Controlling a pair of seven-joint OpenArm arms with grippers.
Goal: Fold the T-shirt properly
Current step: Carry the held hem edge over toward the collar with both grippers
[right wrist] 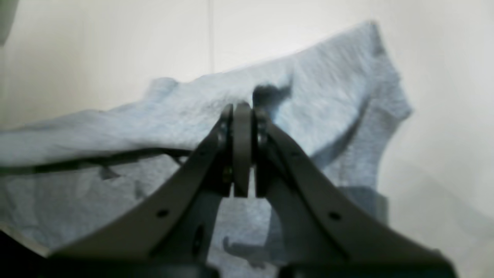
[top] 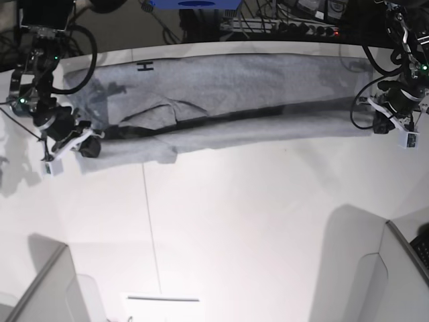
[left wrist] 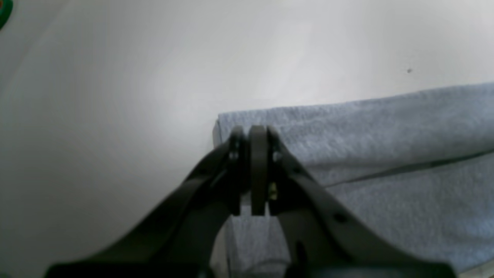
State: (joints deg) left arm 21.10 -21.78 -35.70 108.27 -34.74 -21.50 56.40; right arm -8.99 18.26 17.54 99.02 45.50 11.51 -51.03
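The heather-grey T-shirt (top: 234, 80) lies stretched across the far side of the white table, folded lengthwise, with a black letter H (top: 144, 66) showing near its left end. My left gripper (left wrist: 252, 131) is shut on the shirt's folded corner (left wrist: 386, 127); in the base view it is at the shirt's right end (top: 377, 124). My right gripper (right wrist: 243, 110) is shut on a rumpled part of the shirt (right wrist: 328, 77) beside a dark crease (right wrist: 270, 92); in the base view it is at the shirt's left end (top: 90, 146). The front fold casts a dark shadow along its length.
The white table (top: 234, 221) extends toward the near side, with a thin seam (top: 151, 228) running across it. Grey box walls stand at the near left (top: 40, 288) and near right (top: 402, 268). Cables and a blue object (top: 194, 4) sit behind the far edge.
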